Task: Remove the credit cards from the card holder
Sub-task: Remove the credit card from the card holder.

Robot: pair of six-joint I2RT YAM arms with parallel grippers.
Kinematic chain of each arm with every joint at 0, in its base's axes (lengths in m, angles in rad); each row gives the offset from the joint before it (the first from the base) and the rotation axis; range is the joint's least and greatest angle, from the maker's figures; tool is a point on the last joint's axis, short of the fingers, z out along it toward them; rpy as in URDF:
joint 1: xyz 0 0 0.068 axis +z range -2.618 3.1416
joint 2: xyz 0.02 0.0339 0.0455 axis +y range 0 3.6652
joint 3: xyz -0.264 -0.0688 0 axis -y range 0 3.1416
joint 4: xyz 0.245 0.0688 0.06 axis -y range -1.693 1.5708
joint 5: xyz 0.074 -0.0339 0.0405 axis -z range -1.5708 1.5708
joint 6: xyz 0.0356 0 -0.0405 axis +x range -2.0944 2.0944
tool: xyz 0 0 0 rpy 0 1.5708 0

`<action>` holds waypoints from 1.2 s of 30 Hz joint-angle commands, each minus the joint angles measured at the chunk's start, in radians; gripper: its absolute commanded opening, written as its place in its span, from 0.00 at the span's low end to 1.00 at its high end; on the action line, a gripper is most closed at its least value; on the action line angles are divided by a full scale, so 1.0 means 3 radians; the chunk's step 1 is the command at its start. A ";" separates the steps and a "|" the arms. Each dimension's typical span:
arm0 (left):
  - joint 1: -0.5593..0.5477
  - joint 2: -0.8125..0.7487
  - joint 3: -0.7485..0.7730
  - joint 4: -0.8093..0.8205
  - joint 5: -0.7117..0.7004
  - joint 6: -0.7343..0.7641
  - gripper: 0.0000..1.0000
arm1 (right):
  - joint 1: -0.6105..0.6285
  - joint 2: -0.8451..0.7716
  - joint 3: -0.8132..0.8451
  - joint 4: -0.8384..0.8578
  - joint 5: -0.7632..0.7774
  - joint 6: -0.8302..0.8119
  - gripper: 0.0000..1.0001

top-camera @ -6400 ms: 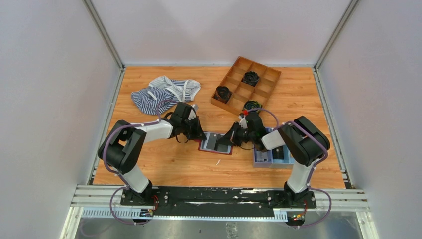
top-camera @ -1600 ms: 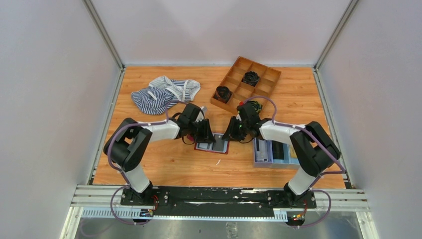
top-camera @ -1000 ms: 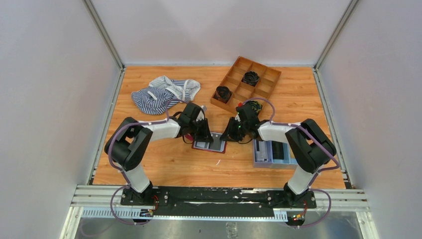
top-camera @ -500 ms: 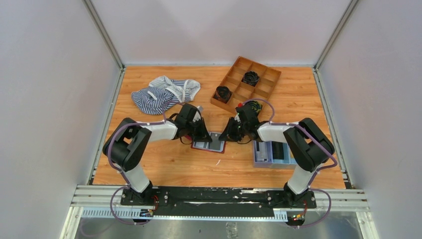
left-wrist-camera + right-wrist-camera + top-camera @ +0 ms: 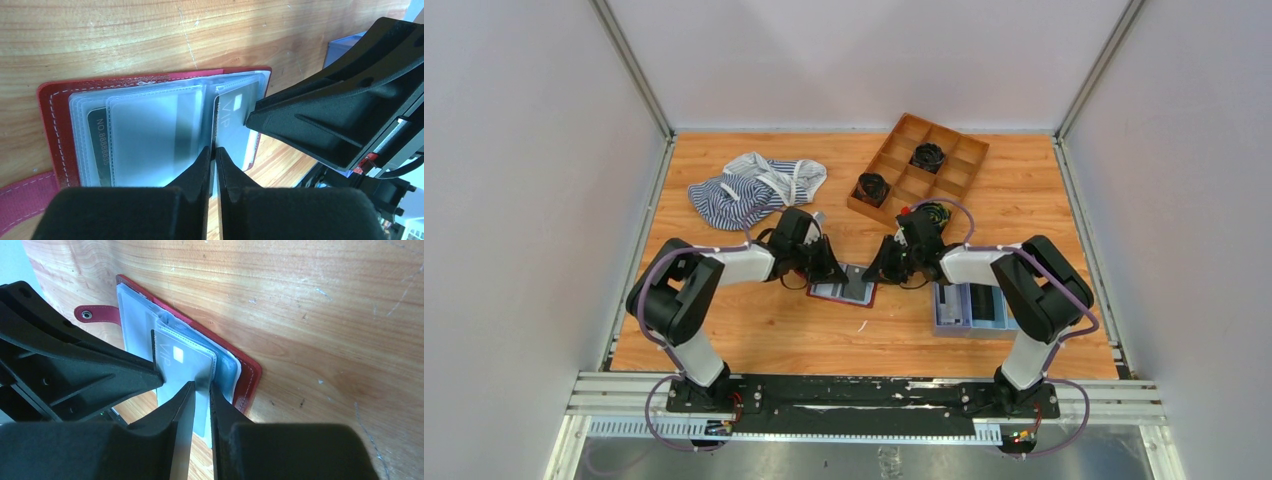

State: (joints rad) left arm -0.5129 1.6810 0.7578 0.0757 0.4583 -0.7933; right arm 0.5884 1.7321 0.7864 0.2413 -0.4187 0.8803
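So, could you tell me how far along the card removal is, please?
Done: the card holder lies open. In hand: the left gripper pinches the VIP card by its edge; the right gripper is closing on its clear sleeve. Left: that card and a numbered card sit in their pockets, not yet out.

Left pincer (image 5: pixel 830 274) and right pincer (image 5: pixel 872 275) flank the card holder (image 5: pixel 840 293).

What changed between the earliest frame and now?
The left gripper closed on the grey VIP card; the right gripper is closing on a sleeve. The card holder slid slightly left, and the right forearm swung off the blue tray. The striped cloth and wooden box stayed.
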 commanded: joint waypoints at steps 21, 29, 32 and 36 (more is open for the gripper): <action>0.0160 -0.0085 -0.0140 0.0322 0.0216 -0.0103 0.17 | 0.0040 0.0245 -0.0030 -0.0201 -0.0016 -0.0025 0.20; 0.0189 -0.0142 -0.0203 0.0341 0.0165 -0.0139 0.01 | 0.0043 0.0246 -0.0037 -0.0211 -0.0001 -0.0037 0.19; 0.0222 -0.0174 -0.0231 0.0341 0.0176 -0.0133 0.00 | 0.0040 0.0257 -0.0049 -0.0215 0.0010 -0.0038 0.19; 0.0282 -0.0220 -0.0283 0.0345 0.0201 -0.0112 0.00 | 0.0037 0.0267 -0.0078 -0.0216 0.0028 -0.0040 0.18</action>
State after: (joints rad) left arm -0.4507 1.6474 0.6971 0.1638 0.5072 -0.8314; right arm 0.5884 1.7607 0.7937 0.2737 -0.4454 0.8936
